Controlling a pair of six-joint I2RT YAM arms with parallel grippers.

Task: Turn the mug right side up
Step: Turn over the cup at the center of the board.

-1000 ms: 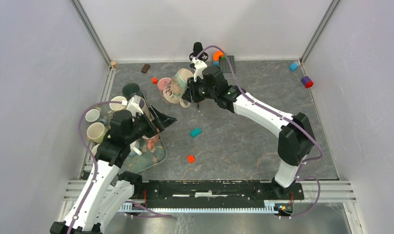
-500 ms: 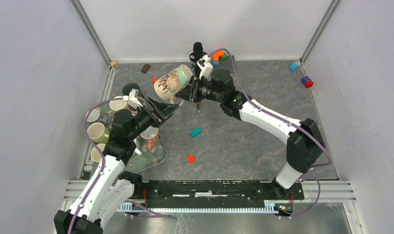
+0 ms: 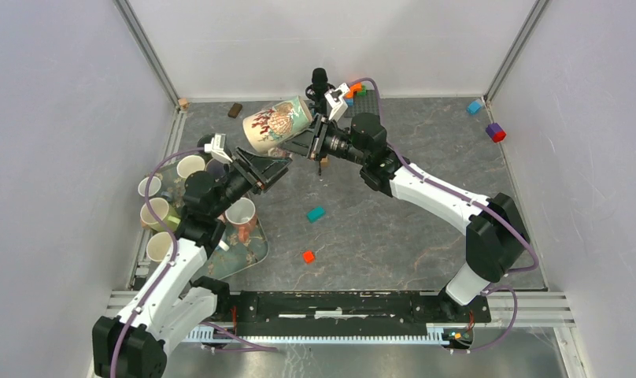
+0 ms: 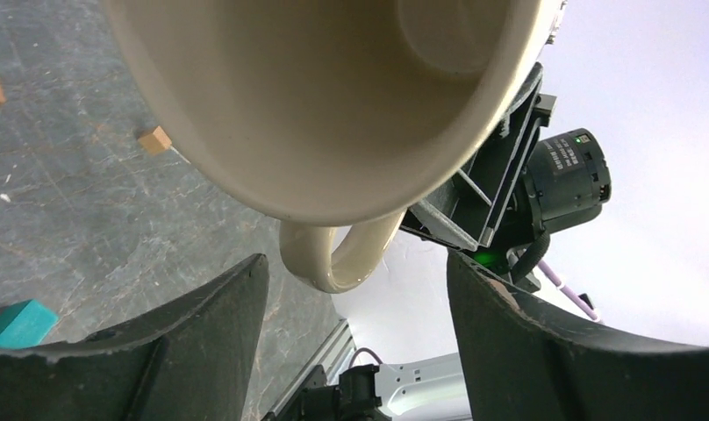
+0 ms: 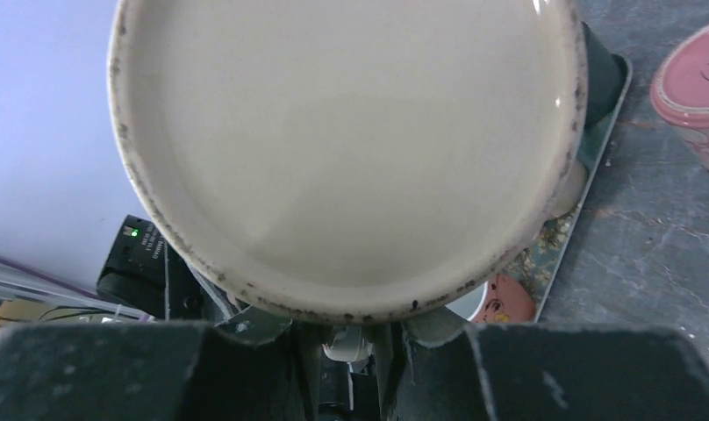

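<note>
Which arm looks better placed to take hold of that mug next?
Left. The open left gripper sits right by the mug, handle between its fingers; the right gripper is shut on the mug, holding it aloft.

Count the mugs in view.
8. Floral mug held aloft; four pale cups in a row at left; upright mug, dark mug on the tray; pink mug beside it. More may be hidden.

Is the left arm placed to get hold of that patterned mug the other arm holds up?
Probably yes. The patterned mug hangs tilted in the right fingers, mouth toward the left arm. The open left fingers flank its handle, with nothing between.
</note>
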